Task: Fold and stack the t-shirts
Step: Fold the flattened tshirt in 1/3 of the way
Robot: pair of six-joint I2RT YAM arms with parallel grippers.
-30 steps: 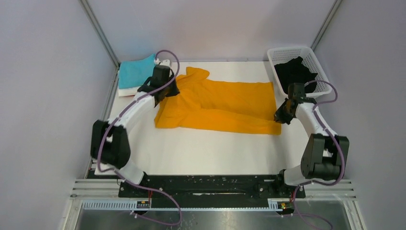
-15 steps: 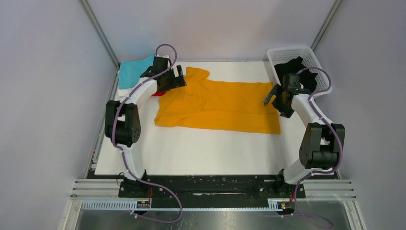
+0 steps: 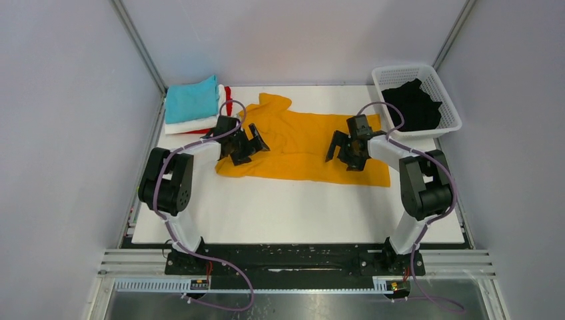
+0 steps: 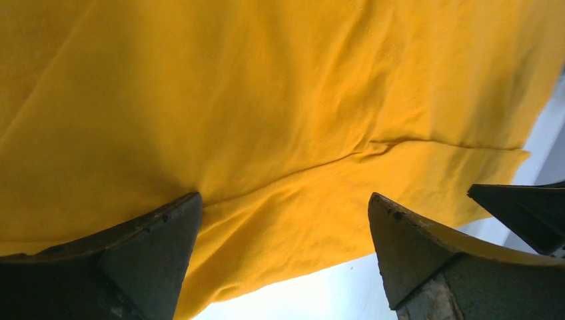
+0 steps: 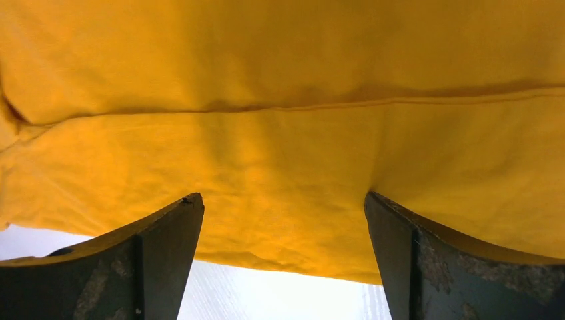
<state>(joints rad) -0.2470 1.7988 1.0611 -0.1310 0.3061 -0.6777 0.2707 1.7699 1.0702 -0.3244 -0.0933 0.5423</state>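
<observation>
A mustard-orange t-shirt (image 3: pixel 300 143) lies flat across the middle of the white table, folded lengthwise, with a sleeve at its far left. My left gripper (image 3: pixel 252 142) hovers open over its left part. My right gripper (image 3: pixel 341 151) hovers open over its right part. In the left wrist view the orange cloth (image 4: pixel 266 100) fills the frame and the left gripper (image 4: pixel 285 223) holds nothing. The right wrist view shows the right gripper (image 5: pixel 283 210) open above the shirt's near hem (image 5: pixel 286 260). Folded teal (image 3: pixel 192 101), white (image 3: pixel 193 124) and red (image 3: pixel 228 93) t-shirts are stacked at the back left. A black t-shirt (image 3: pixel 413 103) lies in the basket.
The white lattice basket (image 3: pixel 445 90) stands at the back right corner. Grey walls and frame posts close in the table on three sides. Bare white table (image 3: pixel 300 213) runs between the shirt and the arm bases.
Both grippers have opened and let go of the orange shirt. The right one swung inward from the shirt's right end, and the left one moved toward the near side, above the shirt's left part. The shirt now lies still.
</observation>
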